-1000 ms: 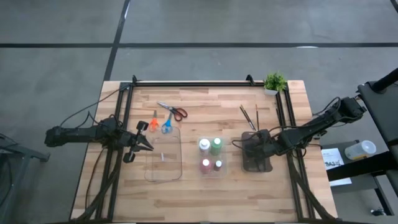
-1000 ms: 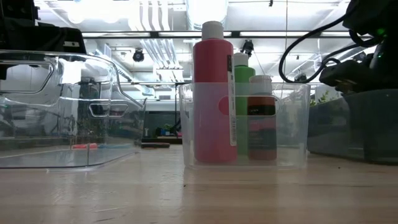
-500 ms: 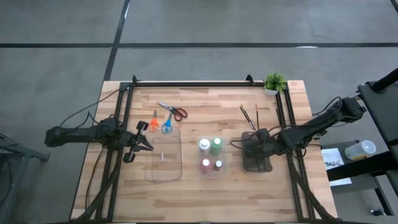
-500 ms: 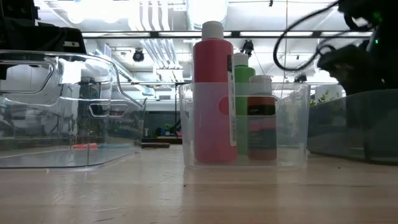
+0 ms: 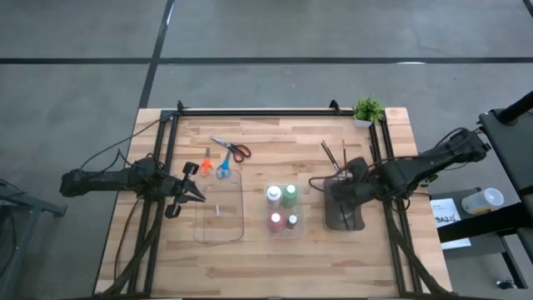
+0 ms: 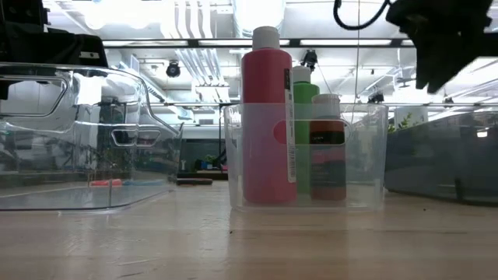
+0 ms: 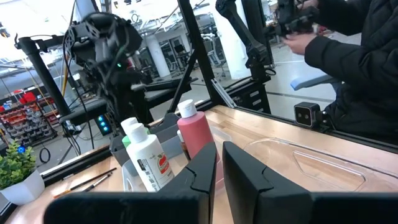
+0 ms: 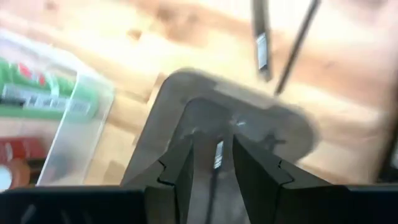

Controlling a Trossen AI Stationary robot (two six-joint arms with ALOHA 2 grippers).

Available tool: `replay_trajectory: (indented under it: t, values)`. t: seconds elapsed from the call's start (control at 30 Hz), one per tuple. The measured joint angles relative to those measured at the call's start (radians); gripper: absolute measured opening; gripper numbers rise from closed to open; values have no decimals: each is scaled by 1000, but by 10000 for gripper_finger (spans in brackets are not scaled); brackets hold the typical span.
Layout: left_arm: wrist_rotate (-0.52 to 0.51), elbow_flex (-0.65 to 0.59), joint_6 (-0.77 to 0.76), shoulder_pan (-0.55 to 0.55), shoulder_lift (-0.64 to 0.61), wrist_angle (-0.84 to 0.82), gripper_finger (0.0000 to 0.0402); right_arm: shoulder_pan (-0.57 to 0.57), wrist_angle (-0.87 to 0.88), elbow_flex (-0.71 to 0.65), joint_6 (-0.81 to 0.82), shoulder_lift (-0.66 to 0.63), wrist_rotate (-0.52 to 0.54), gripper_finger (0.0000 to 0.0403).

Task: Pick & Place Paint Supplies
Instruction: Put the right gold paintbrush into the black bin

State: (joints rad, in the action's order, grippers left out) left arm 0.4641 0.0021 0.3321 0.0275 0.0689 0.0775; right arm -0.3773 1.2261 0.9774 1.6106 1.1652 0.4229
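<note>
Four paint bottles stand in a small clear bin. Three scissors lie on the table at the far left. Two dark paintbrushes lie on the wood beyond the dark grey tray. Another brush lies inside that tray. My right gripper hangs open above the tray, pointing steeply down, with this brush showing between its fingers but well below them. My left gripper is level and shut at the left edge of the clear tray, holding nothing.
A small potted plant stands at the far right corner. Black frame rails run along the table's left, right and far sides. Bare wood lies near the front edge. A person in dark clothing sits at the table's near side.
My right gripper has risen well clear of the dark grey tray, tipping more steeply downward and rolling a little. Low down it sat at the tray's rim; now it hangs high above it. The left arm and everything else on the table have kept still.
</note>
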Motion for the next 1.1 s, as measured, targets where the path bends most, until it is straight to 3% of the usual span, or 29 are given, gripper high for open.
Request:
replay_trajectory:
  t: [0.2,0.53,0.73,1.1]
  values:
    - [0,0,0,0,0,0,35,93,190,90,-18,0,63,109]
    - [0,0,0,0,0,0,35,405,68,51,-350,0,75,109]
    - [0,0,0,0,0,0,35,617,-114,-42,-562,2,-38,109]
    - [0,0,0,0,0,0,36,938,-327,-193,-779,2,-218,109]
